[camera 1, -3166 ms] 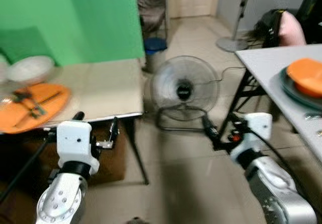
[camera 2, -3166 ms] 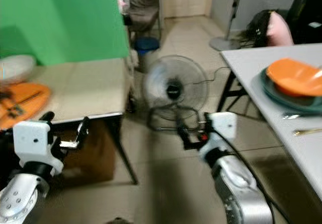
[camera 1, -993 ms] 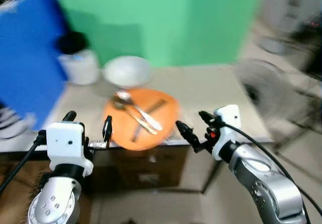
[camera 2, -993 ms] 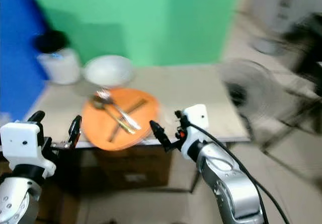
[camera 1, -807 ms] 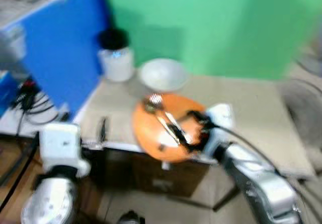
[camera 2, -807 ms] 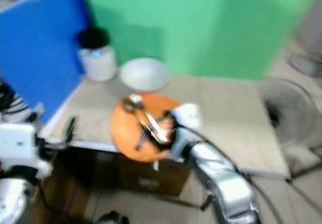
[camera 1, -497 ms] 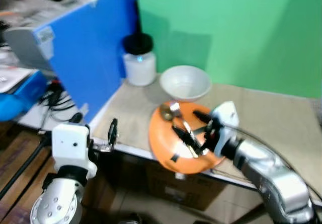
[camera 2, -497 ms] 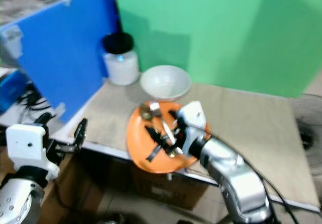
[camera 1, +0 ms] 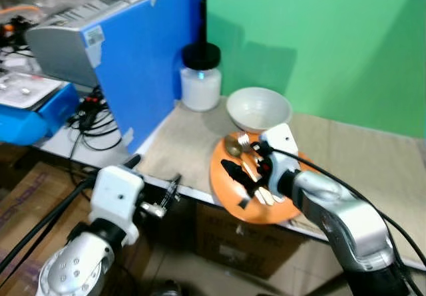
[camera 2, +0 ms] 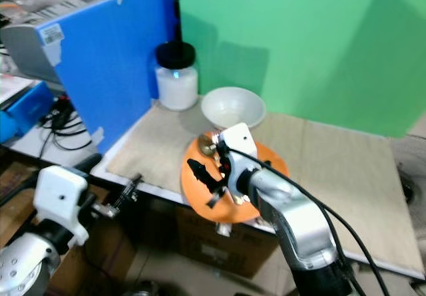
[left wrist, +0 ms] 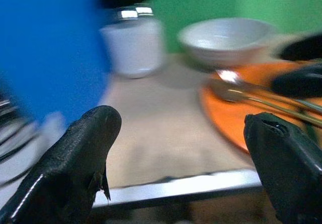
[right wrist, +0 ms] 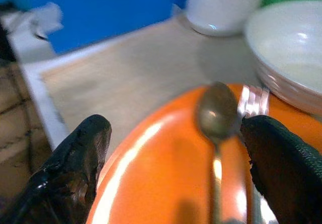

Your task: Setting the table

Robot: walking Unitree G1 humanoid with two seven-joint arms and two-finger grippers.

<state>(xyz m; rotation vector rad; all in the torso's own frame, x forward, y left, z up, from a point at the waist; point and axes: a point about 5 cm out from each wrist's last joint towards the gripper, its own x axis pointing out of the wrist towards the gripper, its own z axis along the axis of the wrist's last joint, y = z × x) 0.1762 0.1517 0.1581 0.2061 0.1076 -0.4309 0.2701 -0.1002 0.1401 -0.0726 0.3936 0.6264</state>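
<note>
Right gripper (camera 1: 247, 171) over the orange plate (camera 1: 226, 189), fingers spread wide, grasping nothing. In the right wrist view the two black fingers (right wrist: 70, 171) frame a spoon (right wrist: 217, 116) and a fork (right wrist: 251, 101) lying on the plate; whether the tips touch the plate cannot be told.

Plate sits at the near edge of the worktop (camera 2: 333, 163), slightly overhanging it. Cutlery on it: spoon and fork side by side, heads toward the white bowl (camera 1: 258, 108), plus more pieces partly hidden by the gripper.

Bowl just behind the plate, upright; whether the two touch cannot be told. White jar (camera 1: 200, 76) with a black lid stands near the bowl, against the blue panel (camera 1: 150, 56). Green screen (camera 2: 299, 43) behind the worktop.

Left gripper (camera 1: 154, 193) held in front of the worktop's near edge, off to the left of the plate, fingers apart and empty. The left wrist view looks between its fingers (left wrist: 75, 158) across the worktop at jar, bowl and plate; blurred.

Cardboard box (camera 2: 213, 243) under the worktop. Cables (camera 1: 90, 116) and a blue case (camera 1: 33, 113) to the left of the panel.
</note>
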